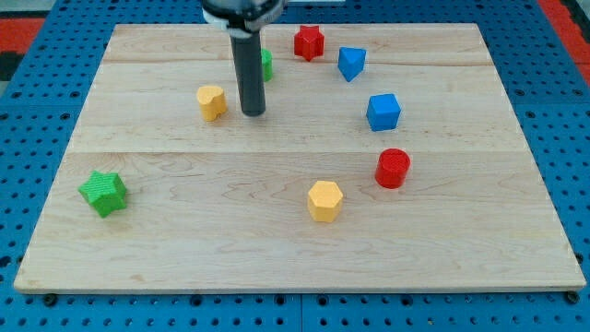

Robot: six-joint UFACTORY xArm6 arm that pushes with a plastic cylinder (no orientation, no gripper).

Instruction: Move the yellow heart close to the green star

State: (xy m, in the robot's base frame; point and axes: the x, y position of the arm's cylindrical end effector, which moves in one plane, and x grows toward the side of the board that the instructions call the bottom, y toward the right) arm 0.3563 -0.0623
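Tip just right of the yellow heart, green star far off to the near left.

On the bench, the green star sits near-left; the yellow heart lies farther back, well apart from it. My tip stands just right of the heart, apparently not touching; a push should start from the heart's far-right side, aimed near-left along the line to the star. The rod hangs upright, partly hiding a green block. There are no fingers, so no grip to report.
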